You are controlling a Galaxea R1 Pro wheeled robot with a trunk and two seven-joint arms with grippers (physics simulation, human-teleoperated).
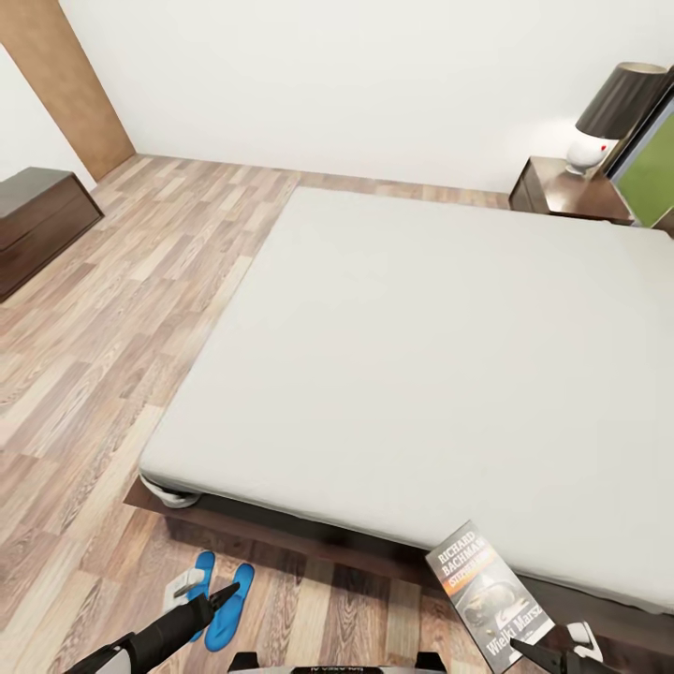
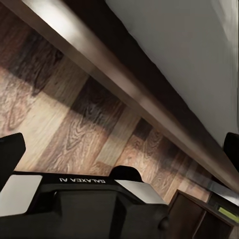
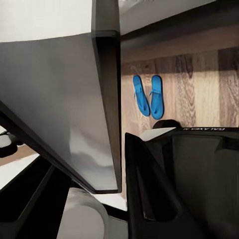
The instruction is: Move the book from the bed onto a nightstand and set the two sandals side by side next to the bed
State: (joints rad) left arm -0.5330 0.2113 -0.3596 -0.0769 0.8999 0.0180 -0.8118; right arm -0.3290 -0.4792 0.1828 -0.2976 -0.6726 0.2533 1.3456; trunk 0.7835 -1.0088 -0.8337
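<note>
The book [image 1: 487,594], dark-covered with white "RICHARD BACHMAN" lettering, is held tilted off the bed's near edge with my right gripper [image 1: 554,652] shut on its lower end. In the right wrist view the book [image 3: 64,99] is a broad grey slab between the fingers [image 3: 147,189]. The bed [image 1: 421,356] has a bare pale mattress on a dark frame. Two blue sandals [image 1: 225,592] lie side by side on the floor by the bed's near corner, as the right wrist view also shows [image 3: 149,96]. My left gripper [image 1: 217,599] hovers by the bed's frame, its fingers [image 2: 10,154] spread open and holding nothing.
A dark nightstand [image 1: 566,190] with a black-shaded lamp [image 1: 618,108] stands beyond the bed's far right corner. A dark brown dresser [image 1: 37,220] sits against the left wall. Wood-plank floor [image 1: 112,328] stretches along the bed's left side. The bed's frame rail [image 2: 124,84] runs close by my left wrist.
</note>
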